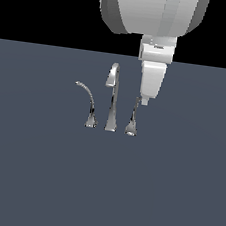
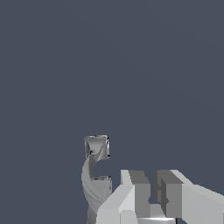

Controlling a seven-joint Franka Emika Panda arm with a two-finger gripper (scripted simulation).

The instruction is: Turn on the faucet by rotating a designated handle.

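The faucet is a small chrome set on the dark grey floor, with a tall hooked centre spout. The handle is the short arched lever with the wide bright foot on the exterior view's right of the spout. My gripper hangs down just above and beside the handle's upper tip, close to touching it. In the wrist view the handle curves beside the fingers, not between them. The gripper has its jaws nearly together with only a thin gap and nothing in it.
The mirror-image lever arches toward the exterior view's left, on the other side of the spout. The flat dark grey floor stretches around the set. The arm's large white body hangs above.
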